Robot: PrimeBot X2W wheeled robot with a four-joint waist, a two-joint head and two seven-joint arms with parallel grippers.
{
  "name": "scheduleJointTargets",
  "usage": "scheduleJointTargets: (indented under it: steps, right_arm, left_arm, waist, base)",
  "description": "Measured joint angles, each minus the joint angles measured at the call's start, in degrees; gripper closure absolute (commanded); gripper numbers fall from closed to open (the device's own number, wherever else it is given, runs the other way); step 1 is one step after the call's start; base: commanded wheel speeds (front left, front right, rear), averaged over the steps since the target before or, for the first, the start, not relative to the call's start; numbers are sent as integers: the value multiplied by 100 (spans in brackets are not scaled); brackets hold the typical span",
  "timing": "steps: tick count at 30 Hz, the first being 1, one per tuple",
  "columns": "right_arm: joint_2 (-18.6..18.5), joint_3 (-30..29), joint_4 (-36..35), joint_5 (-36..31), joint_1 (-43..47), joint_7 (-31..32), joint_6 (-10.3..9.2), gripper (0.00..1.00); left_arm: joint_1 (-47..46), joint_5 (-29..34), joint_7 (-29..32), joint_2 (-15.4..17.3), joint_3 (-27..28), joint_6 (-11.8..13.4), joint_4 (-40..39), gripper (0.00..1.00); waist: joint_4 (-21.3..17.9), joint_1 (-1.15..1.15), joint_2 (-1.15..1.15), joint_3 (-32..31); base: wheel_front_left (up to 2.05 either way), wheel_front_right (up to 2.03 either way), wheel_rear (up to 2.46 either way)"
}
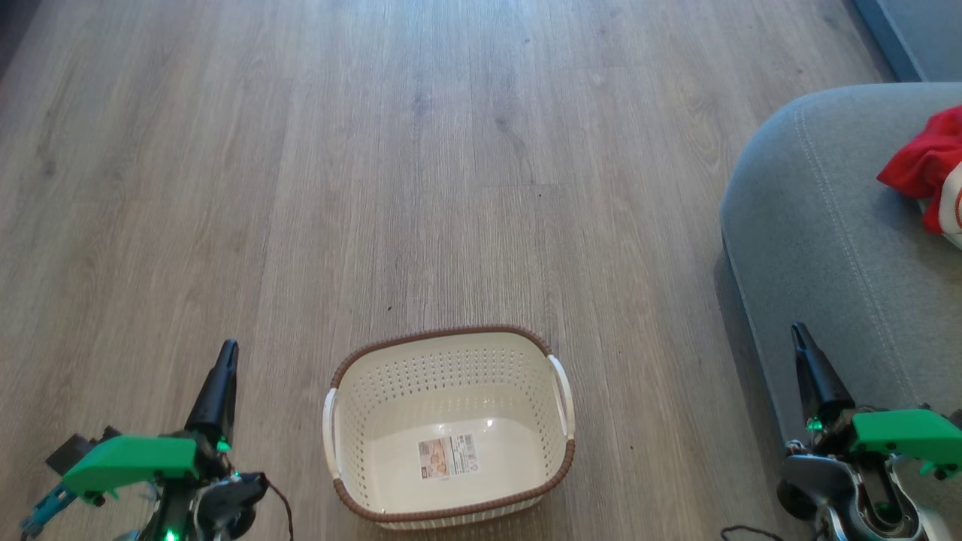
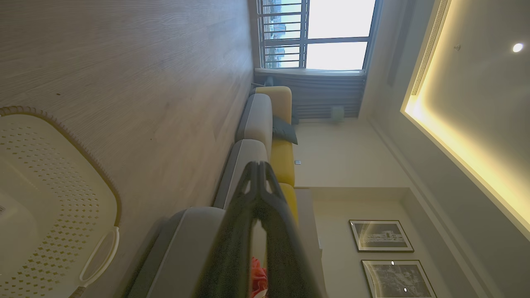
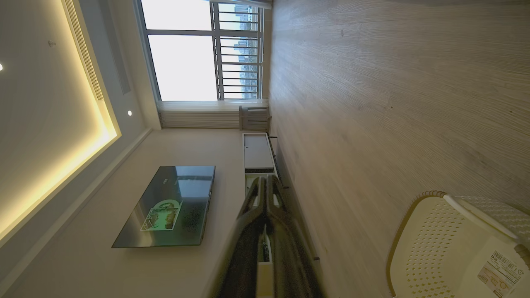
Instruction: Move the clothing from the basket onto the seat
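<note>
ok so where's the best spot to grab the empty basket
Probably either white handle of the laundry basket: each bows out from the brown rim at a short side, leaving a gap for a finger. The basket stands upright, so come down from above at that side.

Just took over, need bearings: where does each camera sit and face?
Head view: on the head, looking down at the basket, empty, and the seat bearing the clothing; left gripper and right gripper, both shut.
Left wrist view: on that wrist, facing the seat; its shut fingers.
Right wrist view: on that wrist, facing the television; its shut fingers.
Shared: the basket, in all.
</note>
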Motion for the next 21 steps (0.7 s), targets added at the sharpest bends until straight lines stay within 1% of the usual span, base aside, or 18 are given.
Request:
scheduleJointTargets:
  steps: [21]
  right_arm:
    - [13,-4,0,0,0,7,0,100]
  left_arm:
    - [0,0,0,0,0,0,0,100]
  waist:
    - [0,0,0,0]
  base:
    - [0,0,0]
